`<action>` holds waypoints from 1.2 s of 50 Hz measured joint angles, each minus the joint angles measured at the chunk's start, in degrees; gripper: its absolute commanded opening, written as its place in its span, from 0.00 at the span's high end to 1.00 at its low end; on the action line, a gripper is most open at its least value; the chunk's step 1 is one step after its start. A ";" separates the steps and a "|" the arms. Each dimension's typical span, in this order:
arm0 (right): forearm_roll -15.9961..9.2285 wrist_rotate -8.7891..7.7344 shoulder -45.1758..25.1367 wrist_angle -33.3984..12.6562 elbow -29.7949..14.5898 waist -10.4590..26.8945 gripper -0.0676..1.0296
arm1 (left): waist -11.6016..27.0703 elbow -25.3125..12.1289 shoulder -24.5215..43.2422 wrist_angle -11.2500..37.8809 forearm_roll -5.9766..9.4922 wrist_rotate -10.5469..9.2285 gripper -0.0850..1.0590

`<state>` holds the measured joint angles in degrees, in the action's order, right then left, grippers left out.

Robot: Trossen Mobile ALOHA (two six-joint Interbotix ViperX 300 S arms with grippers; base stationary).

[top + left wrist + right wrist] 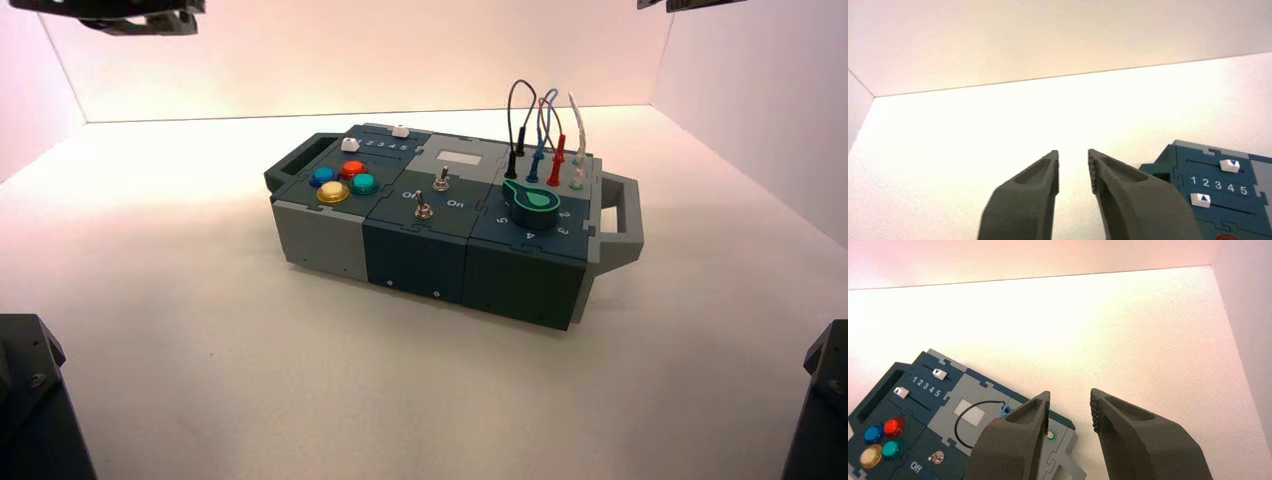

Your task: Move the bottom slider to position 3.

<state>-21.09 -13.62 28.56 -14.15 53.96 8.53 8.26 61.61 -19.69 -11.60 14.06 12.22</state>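
The bottom slider [1201, 200] is a small white knob with a blue triangle on its dark blue track. It sits below the numerals, about between 1 and 2. Position 3 [1218, 185] is the middle digit of the white row 1 to 5. In the high view this knob [350, 144] stands at the box's far left, behind the coloured buttons. My left gripper [1073, 152] hangs high over the bare table to the left of the box. It is open with a wide gap and holds nothing. My right gripper [1070, 393] is open and empty above the box's right end.
The twin white knob [1230, 165] sits on the other track, near 4 and 5. The box also carries several coloured buttons [343, 182], two metal toggles [441, 178], a green dial [535, 202] and plugged wires [540, 130]. White walls close in the table.
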 measured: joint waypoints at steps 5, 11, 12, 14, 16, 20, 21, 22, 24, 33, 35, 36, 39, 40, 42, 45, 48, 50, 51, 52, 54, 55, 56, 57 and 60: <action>0.00 0.00 -0.09 0.00 0.00 0.00 0.53 | 1.32 -1.05 3.34 0.00 0.00 0.00 0.77; 0.09 0.00 -0.09 0.00 -0.09 0.00 0.53 | 2.46 -2.64 7.56 0.00 0.00 0.09 0.83; 0.00 0.09 -0.09 0.00 -0.09 0.00 0.53 | 2.81 -2.99 8.35 0.09 0.00 0.00 0.85; 0.00 0.00 -0.09 -0.09 -0.09 0.00 0.53 | 3.25 -3.43 9.14 0.18 0.09 0.00 0.90; 0.09 0.09 0.00 0.00 -0.09 0.00 0.53 | 3.78 -3.87 9.93 0.26 0.09 0.00 0.95; 0.00 0.00 0.00 0.00 -0.09 0.00 0.53 | 5.01 -4.57 10.99 0.35 0.09 0.00 0.95; 0.00 0.00 -0.09 -0.09 -0.09 0.00 0.53 | 5.27 -4.66 11.07 0.35 0.00 0.00 0.95; 0.00 0.00 -0.09 0.00 -0.09 0.00 0.53 | 5.54 -4.83 11.25 0.35 0.00 0.00 0.95; 0.00 0.09 -0.09 0.00 0.00 0.00 0.53 | 6.06 -5.10 11.51 0.35 0.00 0.00 0.95; 0.00 0.00 -0.09 -0.09 0.00 0.00 0.53 | 7.73 -5.71 11.95 0.88 0.00 0.00 0.95; 0.09 0.00 -0.09 -0.09 0.00 0.00 0.53 | 8.00 -5.80 11.95 1.23 0.09 0.09 0.95; 0.09 0.00 -0.09 -0.09 0.00 0.00 0.53 | 8.09 -5.80 12.04 1.32 0.00 0.00 0.95; 0.00 0.00 -0.09 0.00 -0.09 0.00 0.53 | 8.35 -6.06 12.04 1.85 0.00 0.00 0.95; 0.00 0.00 0.00 0.00 -0.09 0.00 0.53 | 8.61 -6.24 12.22 1.93 0.00 0.09 0.95; 0.00 0.00 -0.09 -0.09 0.00 0.00 0.53 | 8.79 -6.59 12.66 1.93 0.00 0.09 0.95; 0.09 0.00 -0.09 -0.09 0.00 0.00 0.53 | 9.05 -7.03 13.54 1.93 0.00 0.09 0.95; 0.00 0.00 -0.09 -0.09 -0.09 0.00 0.53 | 9.40 -7.47 14.68 2.02 0.00 0.09 0.95; 0.00 0.00 -0.09 0.00 0.00 0.00 0.53 | 9.67 -7.91 15.47 2.02 0.00 0.00 0.95; 0.00 0.09 -0.09 -0.09 -0.09 0.00 0.53 | 9.84 -8.09 15.91 2.02 0.00 0.00 0.95; 0.00 0.00 -0.09 -0.09 0.00 0.00 0.53 | 10.11 -8.26 16.26 2.11 0.00 0.09 0.95; 0.00 0.00 -0.09 0.00 0.00 0.00 0.53 | 10.46 -8.70 17.05 2.37 0.00 0.09 0.95; 0.00 0.09 -0.09 0.00 -0.09 0.00 0.53 | 10.72 -8.96 17.23 2.55 0.00 0.09 0.95; 0.09 0.00 -0.09 0.00 0.00 0.00 0.53 | 10.81 -9.14 17.49 2.81 0.00 0.00 0.95; 0.00 0.00 -0.09 0.00 0.00 0.00 0.53 | 11.16 -9.40 17.84 3.16 0.00 0.00 0.95; 0.09 0.00 -0.09 0.00 -0.09 0.00 0.53 | 11.78 -9.76 18.28 3.78 0.00 0.00 0.95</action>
<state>-21.01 -13.62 28.48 -14.15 53.88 8.53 20.04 51.86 -1.41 -7.82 14.06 12.22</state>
